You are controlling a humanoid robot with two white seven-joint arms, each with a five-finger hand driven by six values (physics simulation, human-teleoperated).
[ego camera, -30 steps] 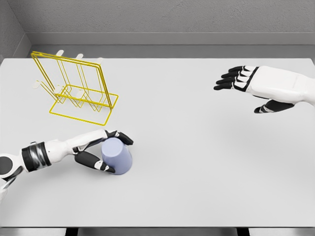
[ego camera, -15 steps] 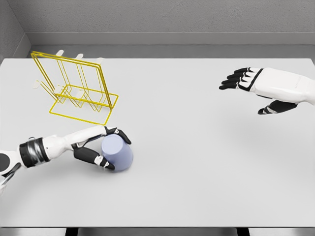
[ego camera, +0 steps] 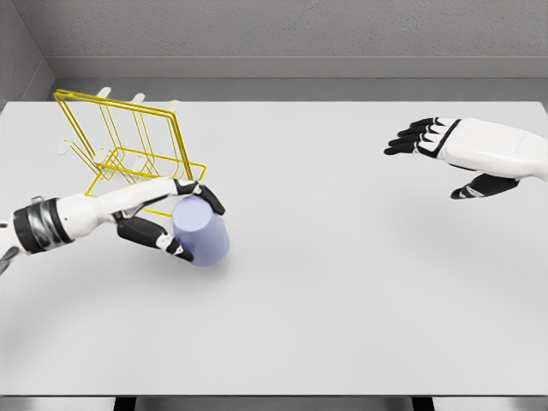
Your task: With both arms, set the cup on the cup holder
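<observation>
Gripping the lavender cup point(ego camera: 201, 234) with its fingers wrapped around the sides, your left hand point(ego camera: 163, 221) holds it tilted just in front of the yellow wire cup holder point(ego camera: 128, 154), above the white table point(ego camera: 342, 282). Your right hand point(ego camera: 458, 154) hovers well apart at far right, fingers extended, grasping nothing.

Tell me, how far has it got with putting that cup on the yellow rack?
Done: the left hand has grasped the lavender cup and holds it tilted, apparently off the table. In hand: the cup is near the front of the yellow wire cup holder. Left: hanging it on a peg. The right hand hovers open, far off.
</observation>
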